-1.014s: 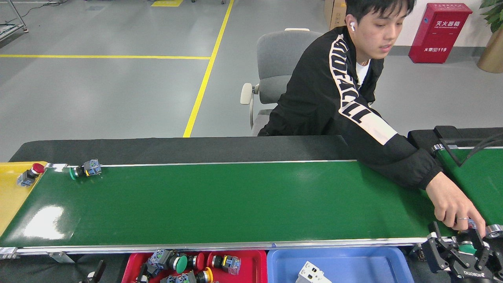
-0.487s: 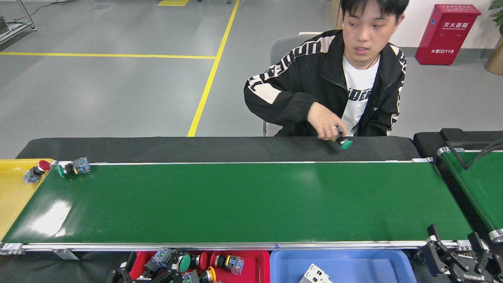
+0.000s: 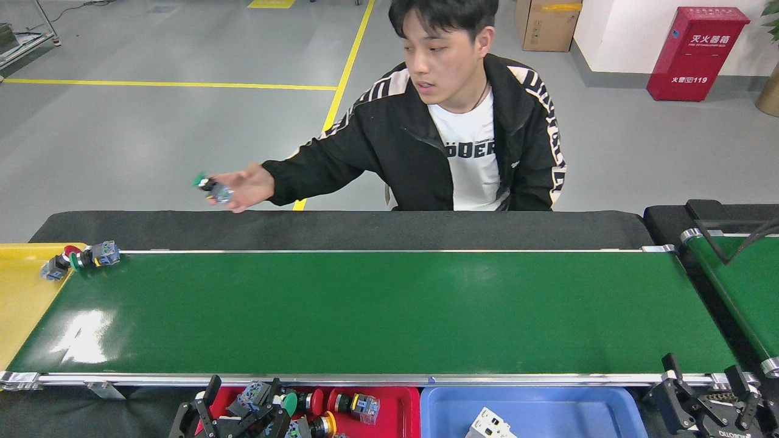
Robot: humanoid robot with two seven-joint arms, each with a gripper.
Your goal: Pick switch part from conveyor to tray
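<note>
Landmark: the conveyor. Off its left end lies a yellow tray holding a red-capped switch. At the belt's far-left corner rests a green-capped switch part. Beyond the far rail, a person's hand holds another switch. Below the near rail, the left claw is wide open over the red tray; judged step: approaching. Next: grasp. Beside the blue tray, the right claw stands wide, empty.

head-height view, facing forward-down over conveyor
</note>
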